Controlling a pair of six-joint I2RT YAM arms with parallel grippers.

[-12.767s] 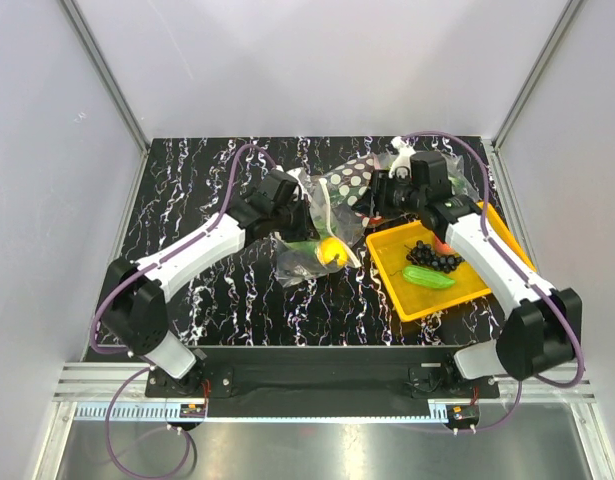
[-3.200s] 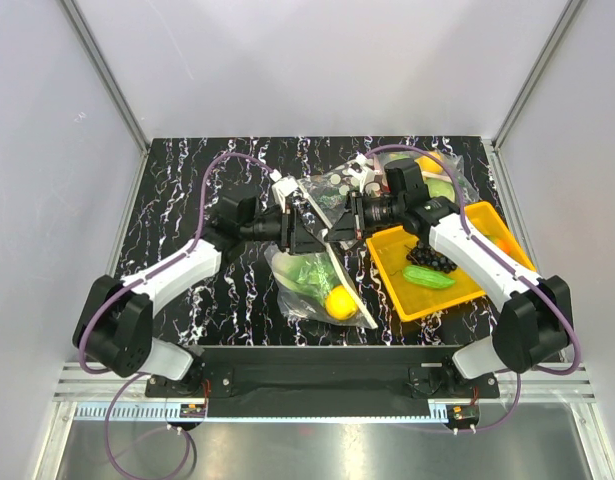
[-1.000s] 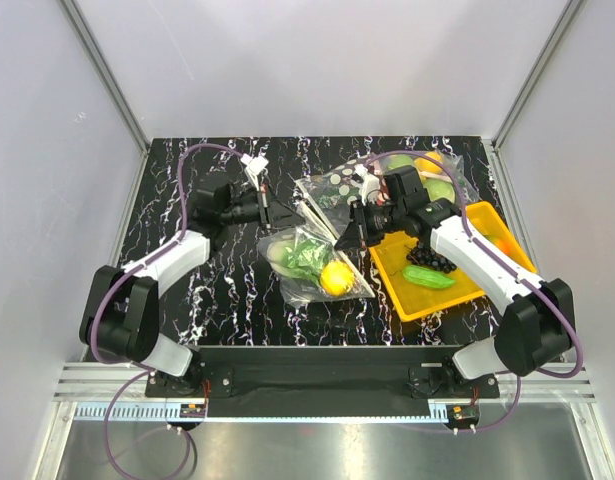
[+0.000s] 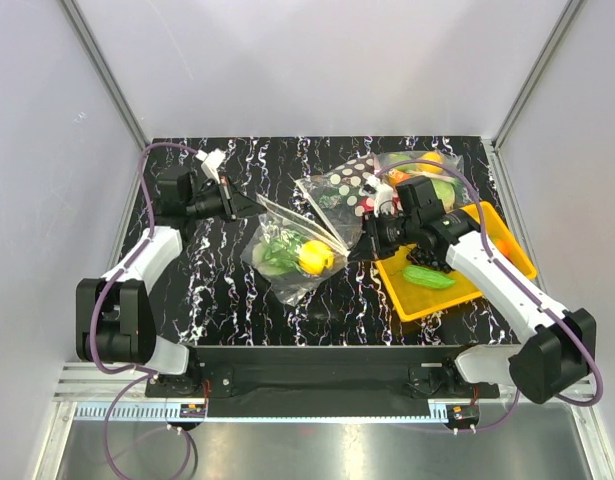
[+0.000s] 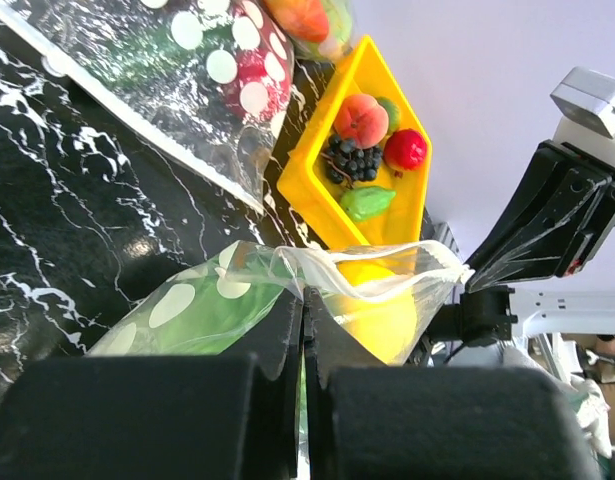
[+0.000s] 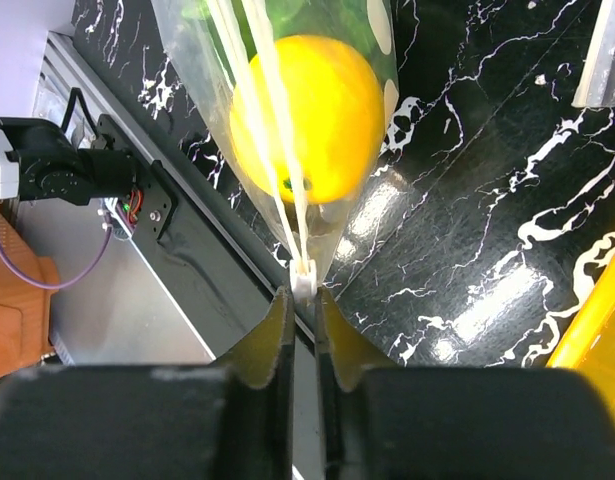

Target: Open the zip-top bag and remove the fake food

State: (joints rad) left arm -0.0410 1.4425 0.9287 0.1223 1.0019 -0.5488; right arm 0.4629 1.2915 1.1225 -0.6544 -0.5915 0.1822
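Note:
The zip-top bag [image 4: 292,262] hangs stretched between my two grippers, above the table. It is clear with white dots. The yellow lemon [image 4: 313,257] and green lettuce [image 4: 279,250] lie inside it; no fish shows. My left gripper [image 4: 249,205] is shut on the bag's mouth edge, seen in the left wrist view [image 5: 305,300] with the lemon [image 5: 382,320] and lettuce [image 5: 202,310] just beyond. My right gripper [image 4: 367,240] is shut on the white zip slider [image 6: 303,283] at the other end of the mouth, with the lemon [image 6: 307,115] beyond it.
A yellow tray [image 4: 442,298] at the right holds a cucumber [image 4: 427,277], grapes and a peach [image 5: 360,118]. A flat dark polka-dot bag [image 4: 342,190] and a clear bag with carrot and fruit [image 4: 427,170] lie behind. The table's near edge rail shows below the bag [image 6: 207,270].
My left gripper has pulled further left and back with the bag edge. My right gripper has shifted slightly nearer. The bag has moved left, and its mouth is stretched longer.

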